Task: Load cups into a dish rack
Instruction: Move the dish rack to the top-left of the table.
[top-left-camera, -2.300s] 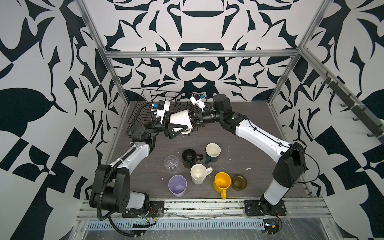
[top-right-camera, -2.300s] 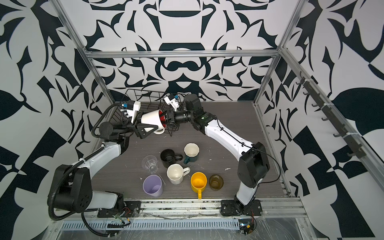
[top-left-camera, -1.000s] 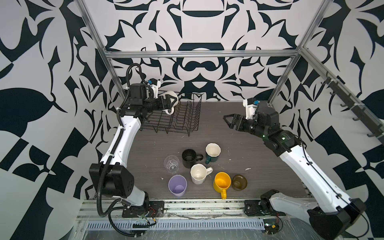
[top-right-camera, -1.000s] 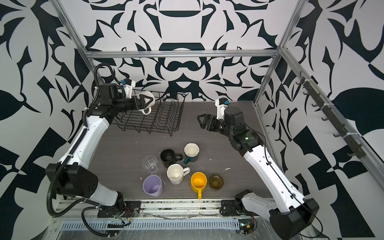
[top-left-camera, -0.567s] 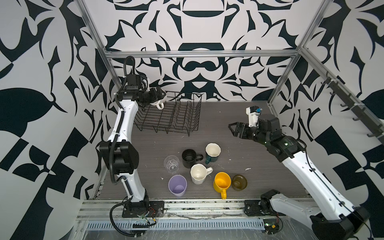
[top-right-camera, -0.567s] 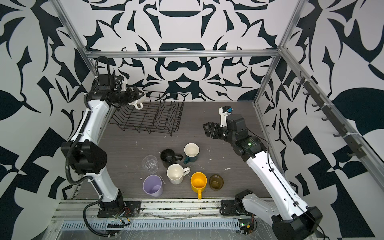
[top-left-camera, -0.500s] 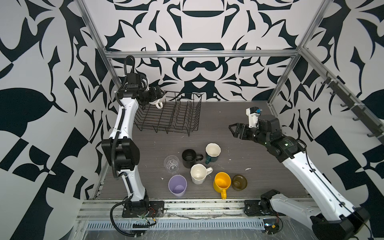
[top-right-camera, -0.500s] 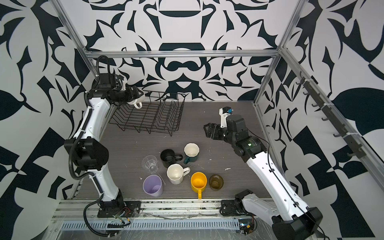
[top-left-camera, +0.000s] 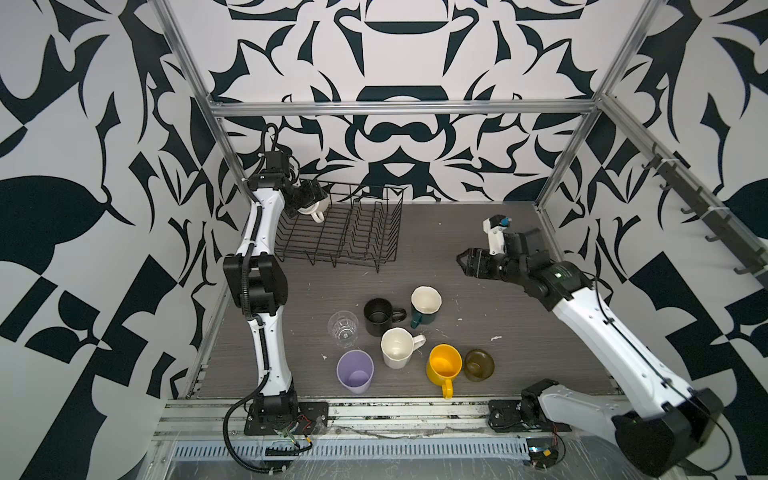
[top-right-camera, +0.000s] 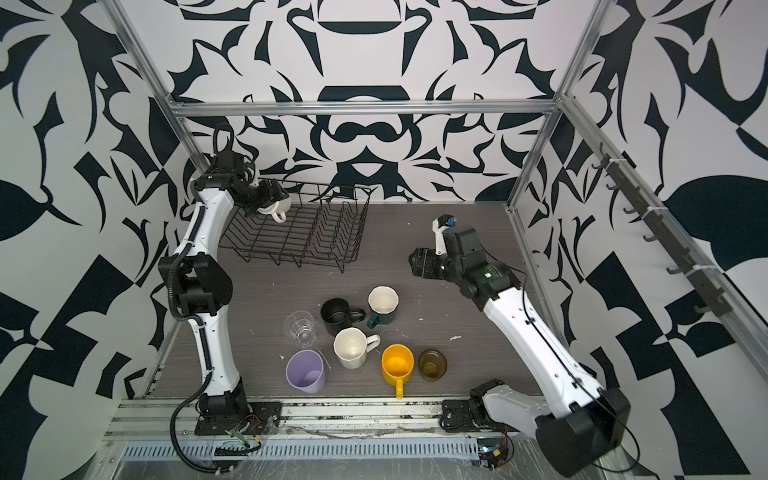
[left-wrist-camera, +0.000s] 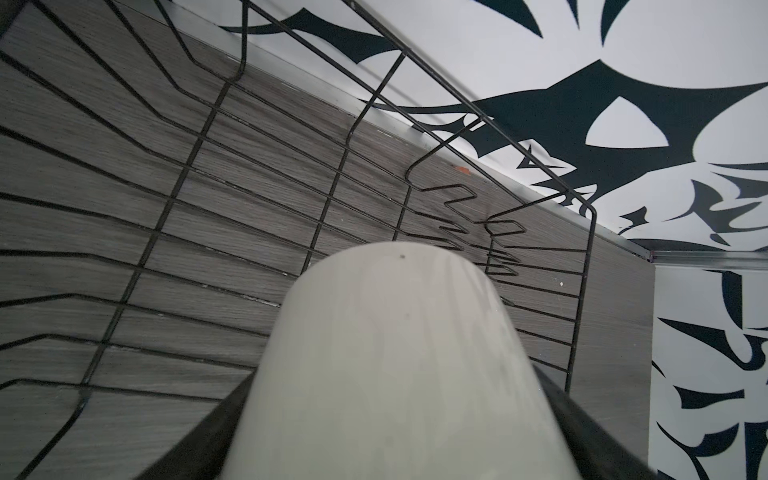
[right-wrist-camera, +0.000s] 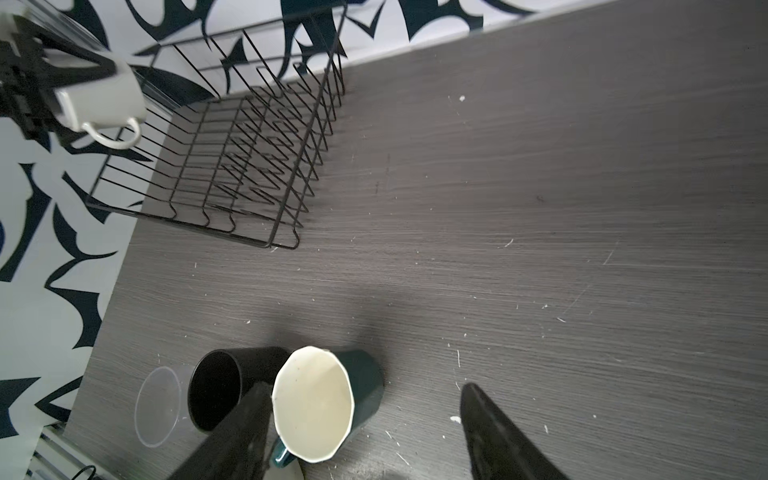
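Cups stand in a loose cluster on the dark grey wood-grain tabletop (top-left-camera: 498, 332), and both top views show all seven: a black ceramic mug (top-left-camera: 378, 318), a teal mug with a cream inside (top-left-camera: 424, 305), a clear faceted glass (top-left-camera: 343, 328), a cream mug (top-left-camera: 397, 353), a lilac plastic tumbler (top-left-camera: 354, 372), a yellow mug (top-left-camera: 444, 365) and a small olive-brown glass (top-left-camera: 478, 365).

The right wrist view takes in only the black mug (right-wrist-camera: 214, 386), the teal one (right-wrist-camera: 316, 403) and the clear glass (right-wrist-camera: 158, 405). It also shows the right gripper's (top-left-camera: 463, 262) dark fingers (right-wrist-camera: 494, 436) spread wide with nothing between them.

The left gripper (top-left-camera: 309, 203) clamps a white ceramic mug (top-left-camera: 316, 210) on its side over the far left corner of the black wire dish rack (top-left-camera: 332, 259), which holds nothing else. The mug's handle hangs downward in the right wrist view (right-wrist-camera: 99, 99). The left wrist view hides the handle, giving only the mug's pale wall (left-wrist-camera: 395, 353) between the jaws, with rack wires (left-wrist-camera: 199, 145) beneath.
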